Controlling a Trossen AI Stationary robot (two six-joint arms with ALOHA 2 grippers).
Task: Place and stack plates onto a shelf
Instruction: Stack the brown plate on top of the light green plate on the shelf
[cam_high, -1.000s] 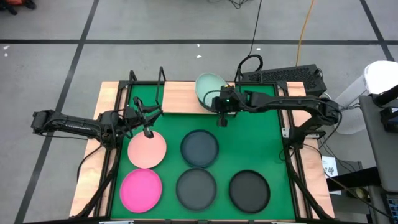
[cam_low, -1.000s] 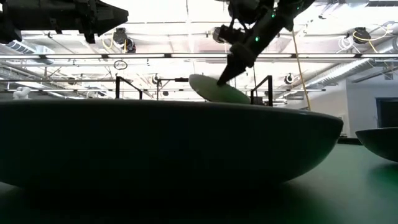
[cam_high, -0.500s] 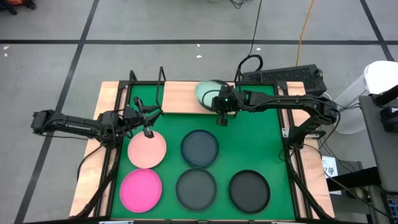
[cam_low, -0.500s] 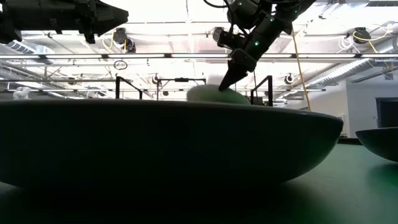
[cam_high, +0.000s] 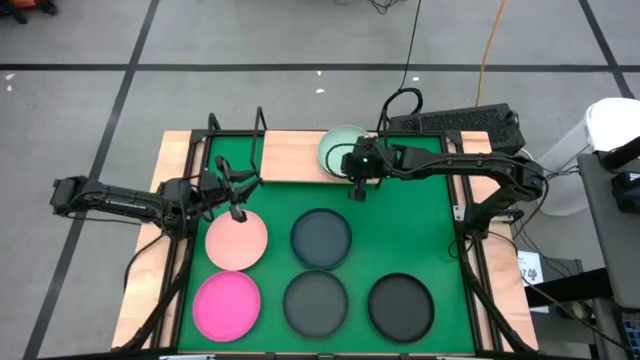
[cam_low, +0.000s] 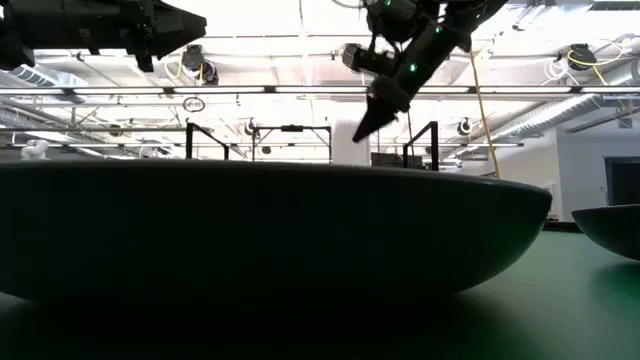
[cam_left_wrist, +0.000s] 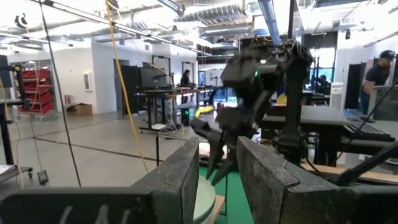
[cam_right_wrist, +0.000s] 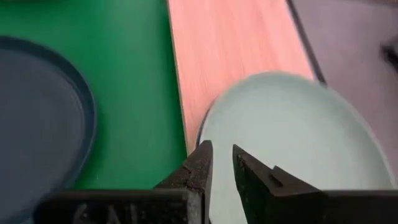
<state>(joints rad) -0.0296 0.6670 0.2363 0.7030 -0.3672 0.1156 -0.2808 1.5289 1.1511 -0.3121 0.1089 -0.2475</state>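
Placing step: pale green plate (cam_high: 343, 150) lies on the shelf (cam_high: 295, 157), right hand (cam_high: 355, 194) above its near edge, fingers slightly apart (left hand (cam_high: 238, 213) fingers apart, waiting); next, fetch another plate.

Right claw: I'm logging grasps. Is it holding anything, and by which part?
Nothing, it seems: the right claw stands slightly open and empty over the rim of the pale green plate, which lies flat on the shelf.

From where I stand, nothing carries legible writing: no labels, brands, numbers or signs can be read.
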